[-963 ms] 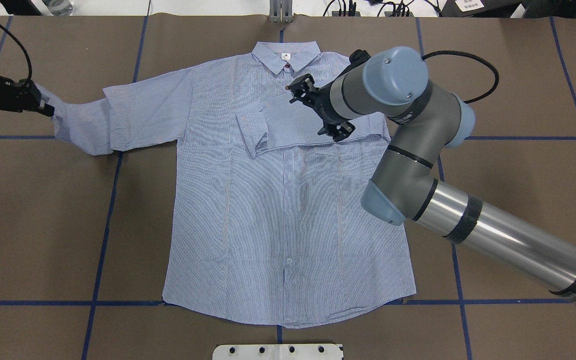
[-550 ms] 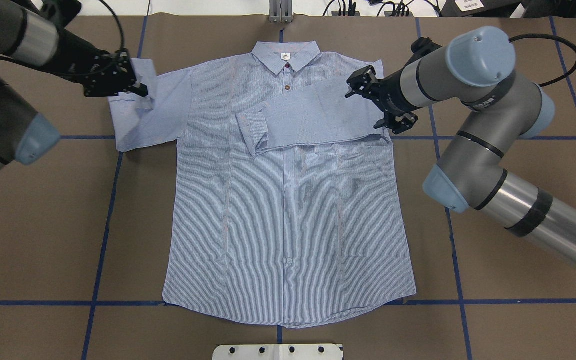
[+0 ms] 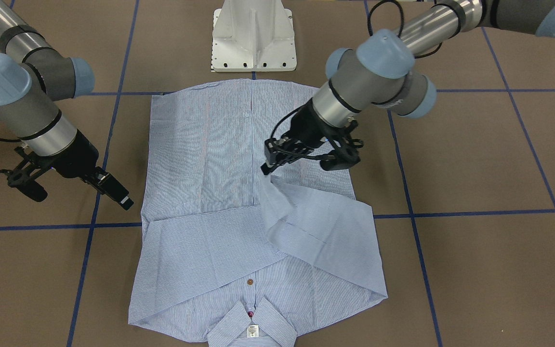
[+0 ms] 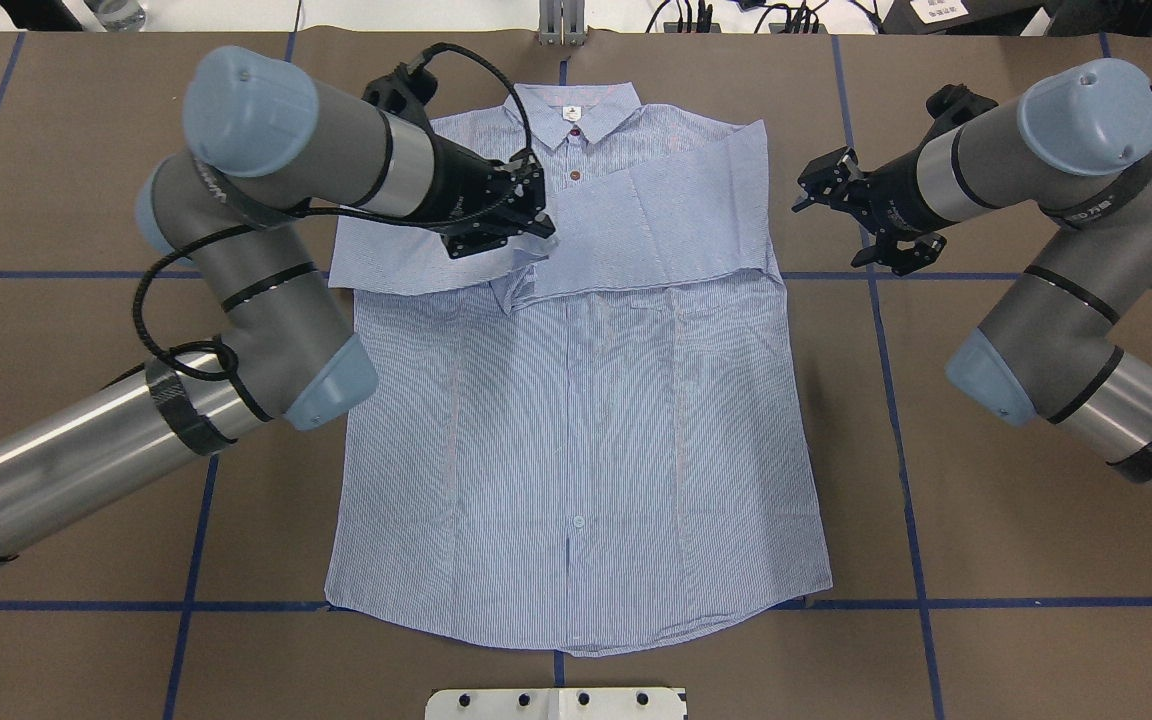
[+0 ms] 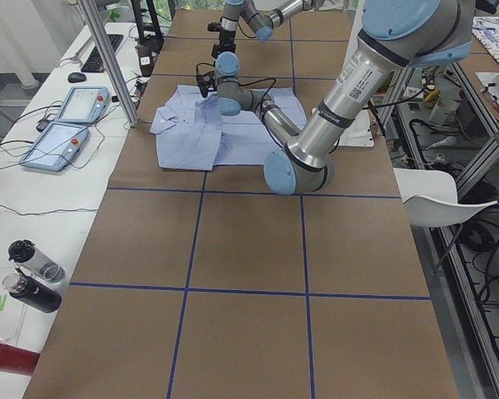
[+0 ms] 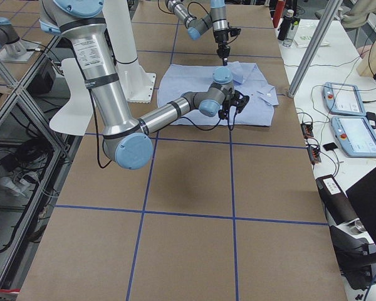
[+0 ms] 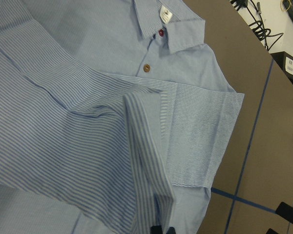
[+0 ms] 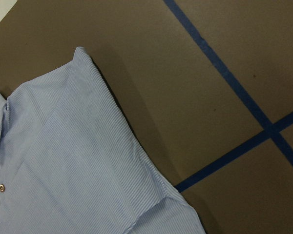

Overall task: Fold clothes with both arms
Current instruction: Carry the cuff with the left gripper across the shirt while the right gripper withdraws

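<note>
Since the earlier overhead view, the left sleeve [image 4: 386, 268] has been carried in from out past the shoulder and now lies doubled over the chest, its cuff end just below the collar [image 4: 608, 112] and slightly to the robot's left of it. The shirt [image 4: 576, 430] lies flat and front up on the brown table [image 4: 86, 450], collar away from the robot and hem towards it. Its right sleeve [image 4: 676, 225] is already folded across the chest below the collar. The left gripper [image 4: 533, 228] hovers close below the collar with its jaws pinched on the left sleeve cuff, and the cloth rises in a small peak to meet it. The right gripper [image 4: 841, 222] has drawn back and now sits well to the right of the collar, off the cloth, jaws spread and holding nothing. The main risk, as I judge it, is in the release: letting go while the cuff is lifted could let it flop and bunch on the right sleeve's cuff, which sits just beside it. Any further sideways pull could drag that finished fold askew or tug the whole shoulder out of line, since nothing pins the shirt body down.
</note>
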`<state>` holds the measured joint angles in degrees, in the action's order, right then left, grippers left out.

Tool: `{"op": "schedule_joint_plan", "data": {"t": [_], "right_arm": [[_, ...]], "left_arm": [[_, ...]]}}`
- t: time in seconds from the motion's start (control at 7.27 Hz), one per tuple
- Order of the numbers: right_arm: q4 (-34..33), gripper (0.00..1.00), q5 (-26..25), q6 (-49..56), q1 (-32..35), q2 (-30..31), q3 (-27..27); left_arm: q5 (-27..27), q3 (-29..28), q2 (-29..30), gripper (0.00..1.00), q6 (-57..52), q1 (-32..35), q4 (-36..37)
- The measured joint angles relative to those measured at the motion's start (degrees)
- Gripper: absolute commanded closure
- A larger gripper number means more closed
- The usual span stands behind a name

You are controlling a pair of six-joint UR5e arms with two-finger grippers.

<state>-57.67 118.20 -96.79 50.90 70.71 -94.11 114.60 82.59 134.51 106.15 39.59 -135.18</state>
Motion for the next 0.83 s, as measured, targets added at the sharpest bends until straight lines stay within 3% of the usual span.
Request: {"op": "schedule_joint_plan", "data": {"t": [0.55,0.69,0.83], "right_arm": [[0.09,0.0,-0.5,1.79,0.18,1.57,-0.01],[0.08,0.0,-0.59,1.83,0.23,1.65,-0.01],[0.06,0.0,-0.44,1.86,0.49,2.21,-0.5]], "left_arm": [[-7.53,-7.05,7.48,1.0,10.03,-3.94,-0.08],[-9.07,-7.4,7.72,0.64,10.33,-5.53,-0.16],[-9.74,-7.6,7.84,0.16,10.36,-6.55,-0.31]]}}
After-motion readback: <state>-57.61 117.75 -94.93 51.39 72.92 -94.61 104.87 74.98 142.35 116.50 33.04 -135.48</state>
